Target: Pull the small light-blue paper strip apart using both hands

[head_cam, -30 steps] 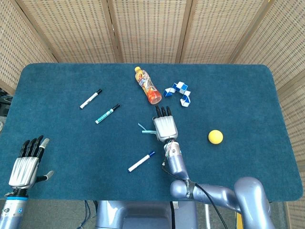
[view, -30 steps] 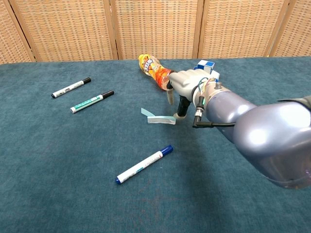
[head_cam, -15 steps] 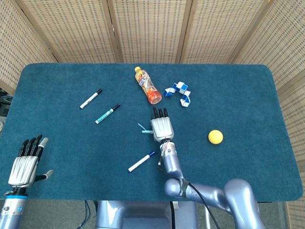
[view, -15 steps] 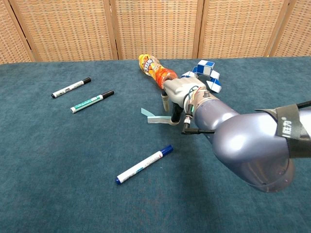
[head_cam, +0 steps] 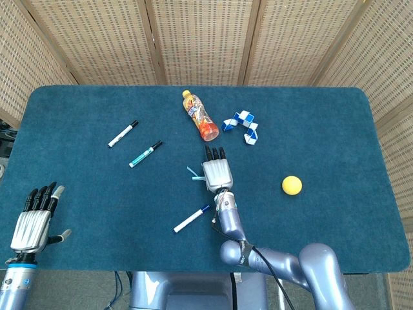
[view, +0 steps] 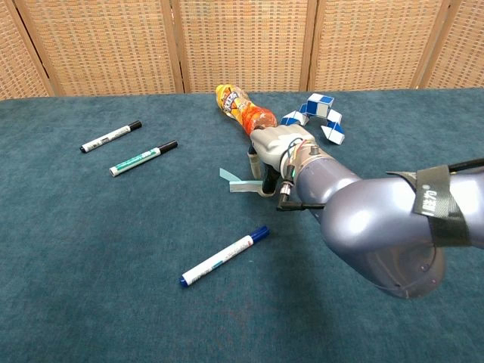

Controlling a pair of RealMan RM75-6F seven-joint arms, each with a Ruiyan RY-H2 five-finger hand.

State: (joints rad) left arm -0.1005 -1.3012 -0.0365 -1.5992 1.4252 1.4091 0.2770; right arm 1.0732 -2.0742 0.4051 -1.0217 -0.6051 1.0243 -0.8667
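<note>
The small light-blue paper strip (head_cam: 191, 173) (view: 236, 182) lies flat on the blue cloth near the table's middle. My right hand (head_cam: 216, 170) (view: 274, 148) is over its right end, fingers stretched out side by side and pointing forward across the cloth. Its fingertips (view: 265, 181) cover the strip's right end, so that end is hidden; the left part lies free. Far off at the table's near left corner, my left hand (head_cam: 33, 223) hovers with fingers apart and nothing in it. The chest view does not show it.
An orange drink bottle (head_cam: 199, 116) (view: 240, 109) lies just beyond the right hand, with a blue-white snake puzzle (head_cam: 241, 126) (view: 316, 112) beside it. Three markers lie around: black-capped (head_cam: 122, 134), green (head_cam: 145, 154), blue (head_cam: 191, 219) (view: 224, 256). A yellow ball (head_cam: 292, 185) sits to the right.
My right hand has slid left, from touching the strip's right tip to covering that end. The strip and the left hand have stayed put.
</note>
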